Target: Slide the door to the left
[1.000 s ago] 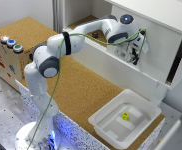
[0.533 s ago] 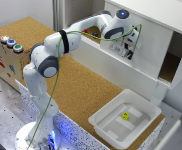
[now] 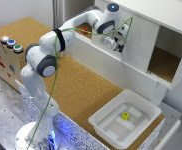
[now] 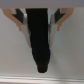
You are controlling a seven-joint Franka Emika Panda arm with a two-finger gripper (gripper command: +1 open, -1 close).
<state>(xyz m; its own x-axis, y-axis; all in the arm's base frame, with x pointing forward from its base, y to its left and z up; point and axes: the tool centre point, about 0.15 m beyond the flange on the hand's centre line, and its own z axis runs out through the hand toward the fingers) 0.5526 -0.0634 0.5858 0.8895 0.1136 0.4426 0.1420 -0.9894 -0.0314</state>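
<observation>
A brown cork-textured table surface [image 3: 86, 90] spans the middle of the scene. On the exterior view's left stands a tan wooden box [image 3: 3, 62] bearing three round buttons on its top: a red one [image 3: 4, 38], a blue one [image 3: 10, 43] and a green one [image 3: 18, 48]. Near the exterior view's right edge rests a white rectangular plastic bin [image 3: 123, 122]; a small yellow cube [image 3: 125, 116] lies inside it. Along the far side stands a white cabinet frame [image 3: 156, 20], its right compartment open, showing a brown floor [image 3: 163, 62].
</observation>
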